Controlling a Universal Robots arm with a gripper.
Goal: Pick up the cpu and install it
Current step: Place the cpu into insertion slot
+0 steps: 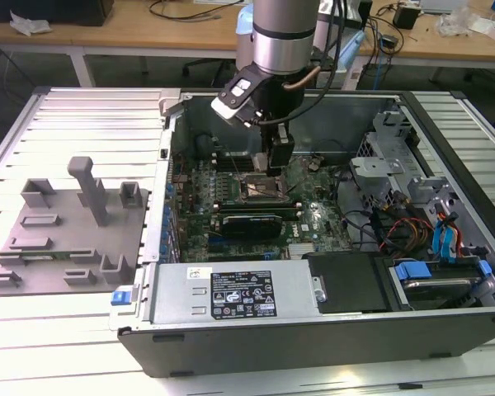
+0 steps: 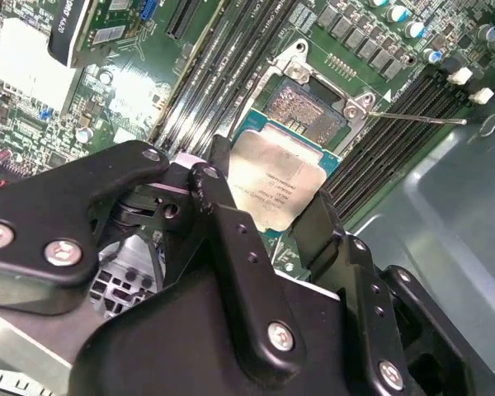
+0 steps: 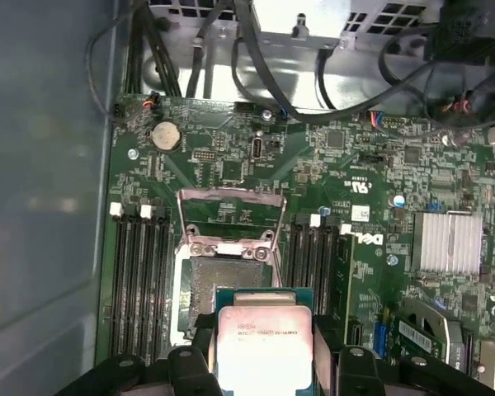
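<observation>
At the exterior view's left, a grey fixture (image 1: 66, 231) lies outside the open computer case (image 1: 313, 342). At centre frame the gripper (image 1: 278, 167) hangs just above the open socket (image 1: 264, 188), between memory slots (image 3: 136, 280). Its fingers (image 2: 231, 239) are closed on the edges of the cpu (image 2: 276, 186), whose plate carries small print.

A white slatted table (image 1: 66, 111) stands before light wooden benches (image 1: 132, 35) strewn with black cables (image 1: 175, 15).

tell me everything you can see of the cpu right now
The cpu is a small flat square chip: a dull silvery metal top plate with faint print, on a green board rim. The hand's black fingers clamp two opposite edges. It hangs plate side up by one edge of the open socket on the motherboard, not seated in it.
</observation>
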